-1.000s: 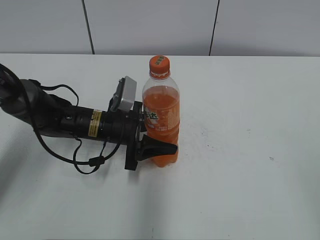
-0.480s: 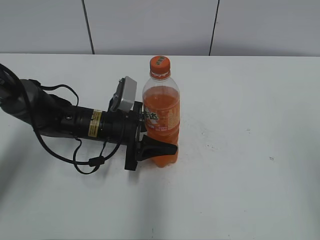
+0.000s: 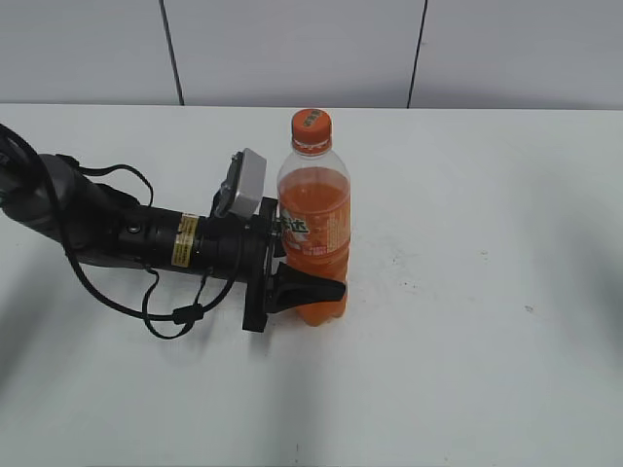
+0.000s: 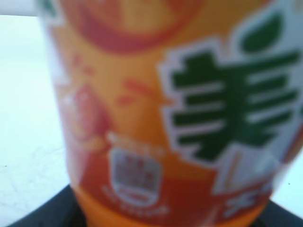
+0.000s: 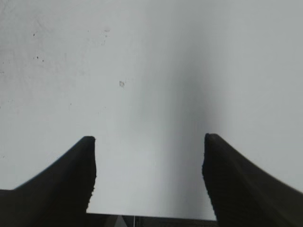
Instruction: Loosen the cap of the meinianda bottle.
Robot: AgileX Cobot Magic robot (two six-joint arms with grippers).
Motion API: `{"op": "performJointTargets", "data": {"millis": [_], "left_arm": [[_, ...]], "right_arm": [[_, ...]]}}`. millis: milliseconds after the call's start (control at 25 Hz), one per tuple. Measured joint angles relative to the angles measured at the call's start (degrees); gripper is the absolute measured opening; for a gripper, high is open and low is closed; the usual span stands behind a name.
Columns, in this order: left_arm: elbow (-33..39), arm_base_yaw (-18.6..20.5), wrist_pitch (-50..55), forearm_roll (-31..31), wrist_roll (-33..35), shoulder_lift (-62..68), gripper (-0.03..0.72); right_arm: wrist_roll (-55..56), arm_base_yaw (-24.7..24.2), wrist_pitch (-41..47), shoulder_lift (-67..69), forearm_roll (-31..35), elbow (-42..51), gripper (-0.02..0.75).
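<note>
Meinianda bottle (image 3: 313, 233) upright w/ cap (image 3: 311, 125) on, left claw (image 3: 297, 263) clamped round it (right claw (image 5: 149, 163) spread, clear table (image 3: 487, 292)).

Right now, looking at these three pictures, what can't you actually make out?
- Far finger of the left gripper: exterior view, hidden behind the meinianda bottle.
- Label print: left wrist view, too close, blurred.
- The cap: whether tight or loosened, not visible anywhere.
- Right gripper: its arm is outside the exterior view; it shows only bare table.

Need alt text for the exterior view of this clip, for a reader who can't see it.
The left gripper clamps the lower body of the upright meinianda bottle on a white table, its orange cap on. The right arm is out of frame.
</note>
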Motion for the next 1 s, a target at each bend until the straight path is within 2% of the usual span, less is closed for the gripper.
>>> {"op": "performJointTargets", "data": {"millis": [160, 480, 680, 840, 1000], "left_arm": [[0.0, 0.0, 0.0, 0.0, 0.0, 0.0, 0.397], [0.0, 0.0, 0.0, 0.0, 0.0, 0.0, 0.397], [0.0, 0.0, 0.0, 0.0, 0.0, 0.0, 0.396], [0.0, 0.0, 0.0, 0.0, 0.0, 0.0, 0.396], [0.0, 0.0, 0.0, 0.0, 0.0, 0.0, 0.396]], "right_arm": [[0.8, 0.0, 0.1, 6.4, 0.0, -4.2, 0.526], [7.8, 0.0, 6.9, 19.5, -0.1, -20.4, 0.511], [8.3, 0.0, 11.0, 24.7, -0.2, -28.1, 0.511], [13.0, 0.1, 13.4, 26.4, 0.5, -33.3, 0.511], [18.0, 3.6, 13.6, 26.5, 2.8, -38.4, 0.507]]}}
